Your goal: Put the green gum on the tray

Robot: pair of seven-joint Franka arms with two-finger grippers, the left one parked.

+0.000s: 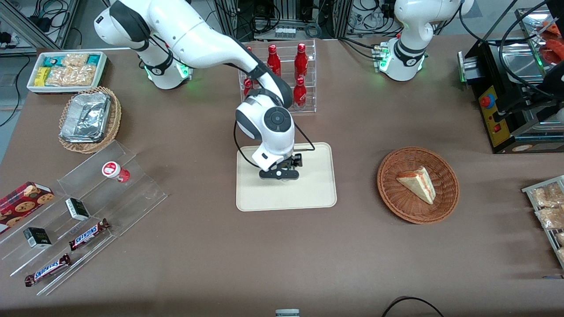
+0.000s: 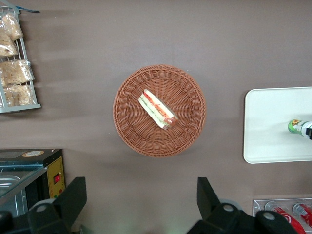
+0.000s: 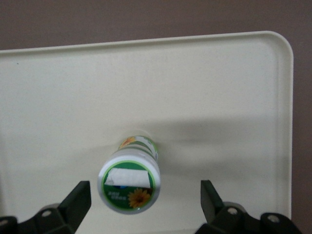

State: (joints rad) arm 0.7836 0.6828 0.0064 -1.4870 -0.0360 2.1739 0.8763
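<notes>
Release step of the placement, judged nearly complete: green gum [image 3: 130, 182] standing upright on the tray [image 3: 219, 97], lid toward the wrist camera, with the gripper [image 3: 145, 207] directly above it and jaws spread wide, both fingers [image 3: 78, 199] well apart from the bottle and touching nothing. Seen from the front, gripper [image 1: 280, 173] low over the middle of the tray [image 1: 317, 193], which lies on the brown table [image 1: 282, 255] between the acrylic step shelf [image 1: 88, 207] toward the working arm's end and the round wicker basket [image 1: 418, 185] holding a sandwich wedge [image 1: 417, 182] toward the parked arm's end.

Next move, as a judgement: straight upward retreat, jaws kept wide, without brushing the lid; bottle tall for its base, so likely to topple at a light sideways knock.

Hidden or unclear: green gum wholly masked by the wrist and gripper in the front view; only its label end [image 2: 295, 126] visible at the frame edge in the left wrist view; base contact with the tray not directly visible, inferred from the shadow beside the bottle. Similar red-lidded bottle [image 1: 115, 171] untouched on the step shelf, not part of the task
</notes>
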